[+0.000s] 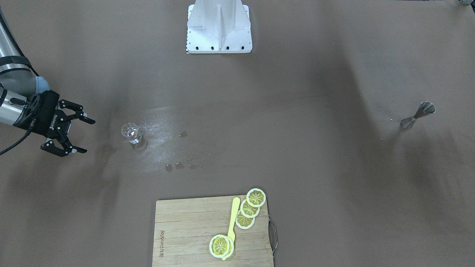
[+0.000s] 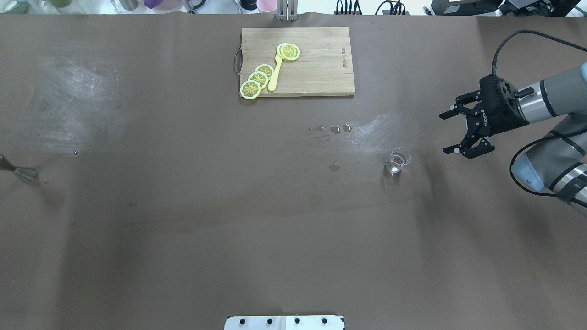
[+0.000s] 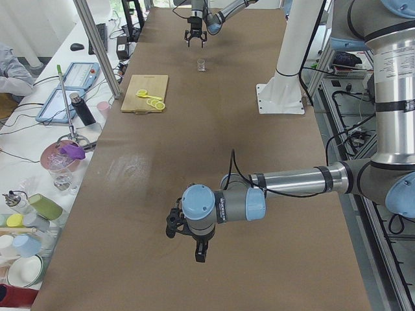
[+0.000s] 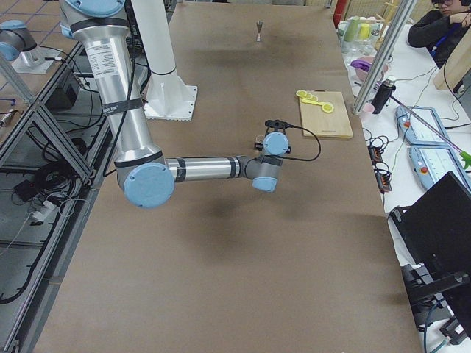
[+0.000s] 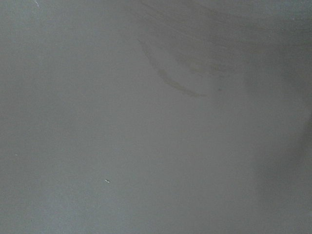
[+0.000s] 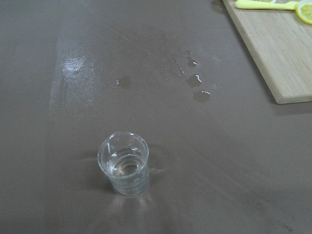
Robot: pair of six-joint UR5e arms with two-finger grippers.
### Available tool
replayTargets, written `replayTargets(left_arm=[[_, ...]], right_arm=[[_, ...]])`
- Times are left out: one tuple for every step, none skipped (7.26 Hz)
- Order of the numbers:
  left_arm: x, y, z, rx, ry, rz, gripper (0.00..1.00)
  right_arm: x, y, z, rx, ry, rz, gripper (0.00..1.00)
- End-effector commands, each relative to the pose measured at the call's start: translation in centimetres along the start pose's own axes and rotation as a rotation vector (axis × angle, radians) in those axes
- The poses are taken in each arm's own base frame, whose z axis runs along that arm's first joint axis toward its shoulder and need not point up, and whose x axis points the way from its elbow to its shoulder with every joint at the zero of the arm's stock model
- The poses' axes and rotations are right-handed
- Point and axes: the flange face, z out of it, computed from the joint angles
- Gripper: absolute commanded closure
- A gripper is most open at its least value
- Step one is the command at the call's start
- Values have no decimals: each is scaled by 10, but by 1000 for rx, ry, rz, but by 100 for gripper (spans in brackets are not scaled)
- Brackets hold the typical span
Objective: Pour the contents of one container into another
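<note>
A small clear glass (image 1: 131, 133) (image 2: 397, 160) holding a little clear liquid stands upright on the brown table. The right wrist view shows this glass (image 6: 124, 163) just ahead. My right gripper (image 1: 88, 136) (image 2: 444, 133) hovers open and empty a short way to the glass's side, not touching it. A metal jigger (image 1: 417, 115) (image 2: 20, 172) stands alone at the table's opposite end. My left gripper (image 3: 194, 243) shows only in the exterior left view, open and high over the table. The left wrist view shows bare table only.
A wooden cutting board (image 1: 185, 230) (image 2: 321, 68) carries lemon slices (image 1: 249, 208) and a yellow utensil (image 1: 233, 222) on the operators' side. Wet spots (image 1: 178, 165) and a streaky patch lie between the board and the glass. The white robot base (image 1: 219, 27) stands mid-table.
</note>
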Motion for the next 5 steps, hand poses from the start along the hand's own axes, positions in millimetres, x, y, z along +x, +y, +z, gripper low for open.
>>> replayTargets(left_arm=[[32,-25,-26,84,105,66,2],[58,-39,-51,162,143,146,2],[69,-49,-63,257,122,260,2],[69,-56,-64,365,96,387,2],[58,-58,-56,478,37,510,2]], right_arm=[[-6,-9,38,-10,-9,-13,0],[-8,-15,48,-9,-11,-19,0],[-14,-18,63,-13,-7,-26,0],[-18,-18,73,-20,0,-26,0],[-20,-19,77,-21,0,-30,0]])
